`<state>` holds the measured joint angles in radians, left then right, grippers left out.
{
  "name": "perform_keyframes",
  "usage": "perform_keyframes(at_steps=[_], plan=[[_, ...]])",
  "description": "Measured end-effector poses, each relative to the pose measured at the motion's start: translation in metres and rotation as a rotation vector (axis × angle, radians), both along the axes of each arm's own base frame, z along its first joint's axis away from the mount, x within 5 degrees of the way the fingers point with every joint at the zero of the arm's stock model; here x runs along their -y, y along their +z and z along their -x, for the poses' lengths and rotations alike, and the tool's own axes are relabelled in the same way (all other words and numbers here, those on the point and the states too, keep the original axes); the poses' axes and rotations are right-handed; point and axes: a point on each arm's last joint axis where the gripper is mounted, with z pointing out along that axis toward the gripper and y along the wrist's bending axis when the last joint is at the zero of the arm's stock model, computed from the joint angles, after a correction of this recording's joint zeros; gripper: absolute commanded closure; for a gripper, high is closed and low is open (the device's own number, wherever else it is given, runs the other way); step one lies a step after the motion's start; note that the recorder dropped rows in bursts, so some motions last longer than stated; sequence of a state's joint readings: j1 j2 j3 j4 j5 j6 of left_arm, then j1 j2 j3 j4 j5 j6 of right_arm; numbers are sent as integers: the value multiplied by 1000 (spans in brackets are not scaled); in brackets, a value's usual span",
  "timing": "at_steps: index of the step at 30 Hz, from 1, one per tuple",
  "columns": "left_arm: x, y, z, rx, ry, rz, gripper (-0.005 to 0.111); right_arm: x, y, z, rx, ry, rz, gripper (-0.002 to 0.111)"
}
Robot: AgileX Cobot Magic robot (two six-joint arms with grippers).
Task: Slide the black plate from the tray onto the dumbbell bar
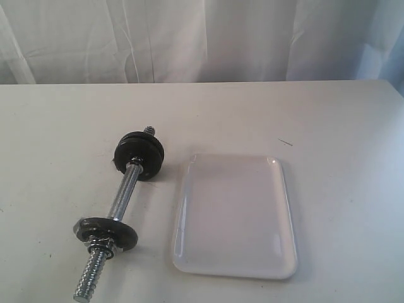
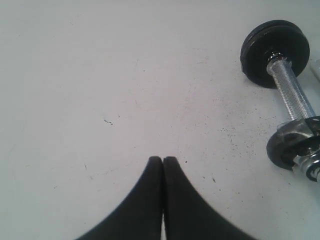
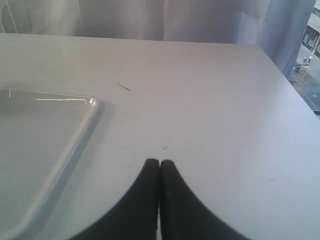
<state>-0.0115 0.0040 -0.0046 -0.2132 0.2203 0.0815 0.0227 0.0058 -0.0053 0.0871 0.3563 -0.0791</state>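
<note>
Black plate [image 1: 144, 150]: threaded on the far end of the dumbbell bar [image 1: 123, 196], standing on edge on the worktop [image 1: 341, 126]. A short threaded stub pokes out behind it. In the left wrist view [image 2: 265, 47] its rim looks doubled; whether that is one disc or two cannot be told.
Dumbbell bar: lies flat, slanting from far right to near left, with the chrome grip showing between the discs [image 2: 292, 95]. Its coarse threaded near end is free.
Second black disc [image 1: 120, 232]: on the near part of the bar, tilted, with a chrome nut [image 1: 101, 242] touching its near face.
Tray [image 1: 235, 214]: glossy white, just beside the bar on its right, apart from it. One rounded corner shows in the right wrist view [image 3: 40, 140].
Left claw [image 2: 163, 161]: narrow, tips pressed together, gripping nothing, over the worktop well apart from the dumbbell.
Right claw [image 3: 159, 163]: narrow, tips together, gripping nothing, near the tray's corner.
Dark mark [image 1: 285, 142]: a thin streak on the worktop beyond the tray.
Curtain [image 1: 189, 38]: white folds behind the worktop.
</note>
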Motion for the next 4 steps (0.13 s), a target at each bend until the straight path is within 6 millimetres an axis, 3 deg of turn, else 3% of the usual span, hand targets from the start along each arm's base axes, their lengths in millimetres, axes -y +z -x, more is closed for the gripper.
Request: perform_keyframes(at_steps=[4], plan=[[0, 0, 0, 0, 0, 0, 107, 0, 0, 0, 0, 0, 0, 108]])
